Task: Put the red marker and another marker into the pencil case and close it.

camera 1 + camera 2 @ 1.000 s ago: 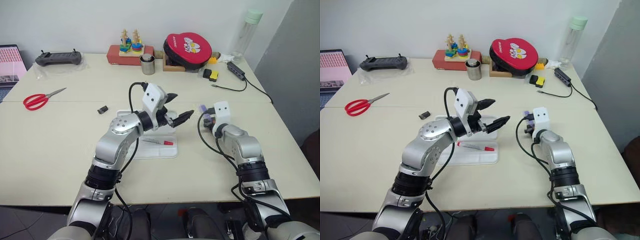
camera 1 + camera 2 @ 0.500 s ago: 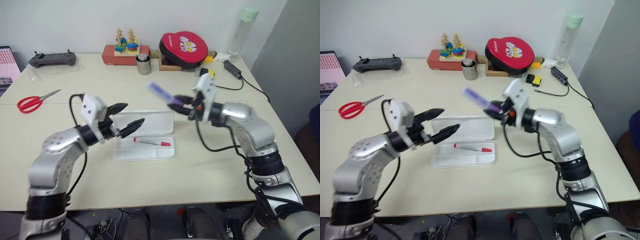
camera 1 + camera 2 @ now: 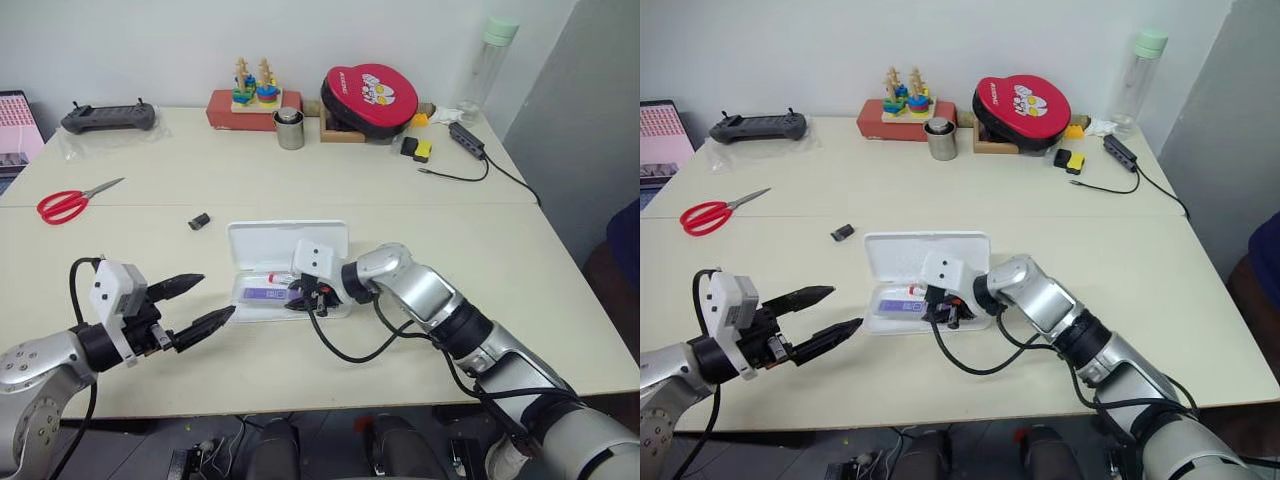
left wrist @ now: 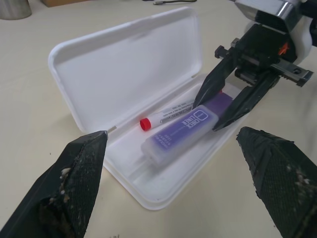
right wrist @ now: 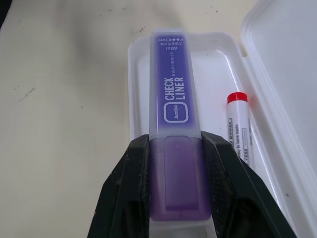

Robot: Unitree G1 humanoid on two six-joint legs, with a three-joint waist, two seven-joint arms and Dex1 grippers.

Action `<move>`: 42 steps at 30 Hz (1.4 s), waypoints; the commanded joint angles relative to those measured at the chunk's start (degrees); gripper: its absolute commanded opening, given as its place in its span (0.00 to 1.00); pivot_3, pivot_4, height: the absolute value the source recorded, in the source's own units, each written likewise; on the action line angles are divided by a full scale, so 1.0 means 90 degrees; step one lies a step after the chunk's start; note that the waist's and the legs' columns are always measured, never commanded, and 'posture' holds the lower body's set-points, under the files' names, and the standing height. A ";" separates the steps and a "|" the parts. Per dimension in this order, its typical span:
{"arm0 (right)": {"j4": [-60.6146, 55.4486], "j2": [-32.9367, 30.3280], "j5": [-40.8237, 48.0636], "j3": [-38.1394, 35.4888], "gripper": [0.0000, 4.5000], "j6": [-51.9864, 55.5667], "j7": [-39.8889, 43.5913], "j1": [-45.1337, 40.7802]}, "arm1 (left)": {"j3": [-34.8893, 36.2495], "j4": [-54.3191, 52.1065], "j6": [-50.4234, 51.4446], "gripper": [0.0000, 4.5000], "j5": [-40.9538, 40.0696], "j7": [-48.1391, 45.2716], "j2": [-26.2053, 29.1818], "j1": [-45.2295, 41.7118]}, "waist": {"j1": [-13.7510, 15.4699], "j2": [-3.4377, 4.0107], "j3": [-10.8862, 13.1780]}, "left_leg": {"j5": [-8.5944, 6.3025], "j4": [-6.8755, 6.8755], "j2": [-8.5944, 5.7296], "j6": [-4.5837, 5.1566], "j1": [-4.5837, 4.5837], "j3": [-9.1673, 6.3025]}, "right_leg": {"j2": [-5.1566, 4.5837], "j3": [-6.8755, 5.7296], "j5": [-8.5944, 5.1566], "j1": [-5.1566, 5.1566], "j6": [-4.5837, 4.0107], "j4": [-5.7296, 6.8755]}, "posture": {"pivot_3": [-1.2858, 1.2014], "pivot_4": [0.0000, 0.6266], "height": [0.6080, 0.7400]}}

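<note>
You are at a pale beige table (image 3: 520,280) set against a white wall, with clutter along its far edge. At the far left sits a black controller (image 3: 98,117), and nearer you a pair of red-handled scissors (image 3: 70,201).

Your left gripper (image 3: 195,305) hangs low over the near left of the table, its fingers spread wide and holding nothing, pointing across toward the case and close to its left end. A small black object (image 3: 200,221) lies on the table just left of the case.

In the middle, the pencil case (image 4: 124,74) lies open, its lid tipped back toward the wall. The red marker (image 4: 168,115) already lies in the tray, along the hinge side. Just beside it, on the near side, is the purple highlighter (image 5: 174,114), its long axis running along the length of the tray, parallel to the red marker. Your right gripper (image 5: 173,191) comes in from the right end of the case and is clamped narrowly on the highlighter's darker end, the rest of the body reaching away from the fingers down the tray. It looks to be resting in or just above the tray; I cannot tell which.

So the move in hand is a release: open the right fingers and draw back along that same axis, to the right. Closing the lid comes after that, and the right arm is the nearer one for it.
</note>
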 commanded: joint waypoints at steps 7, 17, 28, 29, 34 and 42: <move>0.0306 0.0248 -0.0262 -0.0226 0.40 -0.0549 0.0128 -0.0154 | 0.0087 -0.0408 0.0026 1.00 -0.0163 0.0380 0.0021 -0.0125 | -0.0011 -0.0001 -0.0001 | 0.0000 -0.0004 0.0001 0.0000 0.0002 0.0001 | 0.0002 0.0001 -0.0001 0.0000 -0.0002 0.0000 | 0.52 0.24 1.00; 0.0123 0.0361 0.0007 -0.0899 0.90 -0.0719 0.0337 -0.0328 | -0.0321 -0.0056 -0.0094 1.00 0.0054 0.0704 -0.0045 -0.0693 | -0.0016 -0.0001 0.0000 | 0.0000 -0.0005 0.0001 -0.0001 0.0002 0.0001 | 0.0003 0.0001 0.0002 -0.0001 0.0005 0.0001 | 0.52 0.24 1.00; -0.1579 0.0598 0.1963 -0.2765 1.00 0.0217 0.0191 -0.0370 | -0.0948 0.2842 -0.0562 1.00 0.1648 0.2560 -0.0406 -0.3072 | 0.0033 -0.0001 0.0000 | 0.0000 -0.0011 0.0005 0.0000 0.0003 -0.0017 | 0.0015 -0.0013 0.0019 0.0003 0.0034 0.0007 | 0.52 0.24 1.00; -0.1680 0.0561 0.2010 -0.2859 1.00 0.0270 0.0102 -0.0378 | -0.1063 0.3245 -0.0666 1.00 0.1790 0.2636 -0.0459 -0.3383 | 0.0061 0.0000 0.0000 | 0.0000 -0.0010 0.0005 0.0000 0.0002 -0.0016 | 0.0015 -0.0012 0.0020 0.0003 0.0036 0.0007 | 0.52 0.24 1.00; -0.1976 0.0328 0.2011 -0.3080 1.00 0.0384 -0.0296 -0.0351 | -0.1561 0.5212 -0.1332 1.00 0.2421 0.2765 -0.0654 -0.4672 | 0.0121 -0.0013 -0.0007 | 0.0000 -0.0009 -0.0003 -0.0001 0.0000 -0.0012 | 0.0010 -0.0009 0.0026 0.0006 0.0038 0.0000 | 0.52 0.24 1.00; -0.2282 -0.0026 0.2008 -0.3152 1.00 0.0499 -0.0701 -0.0191 | -0.2109 0.8737 -0.2586 1.00 0.3246 0.2865 -0.1047 -0.6522 | 0.0105 -0.0016 -0.0008 | 0.0000 -0.0016 -0.0006 -0.0001 -0.0007 -0.0016 | 0.0011 -0.0015 0.0031 0.0001 0.0028 0.0003 | 0.52 0.24 1.00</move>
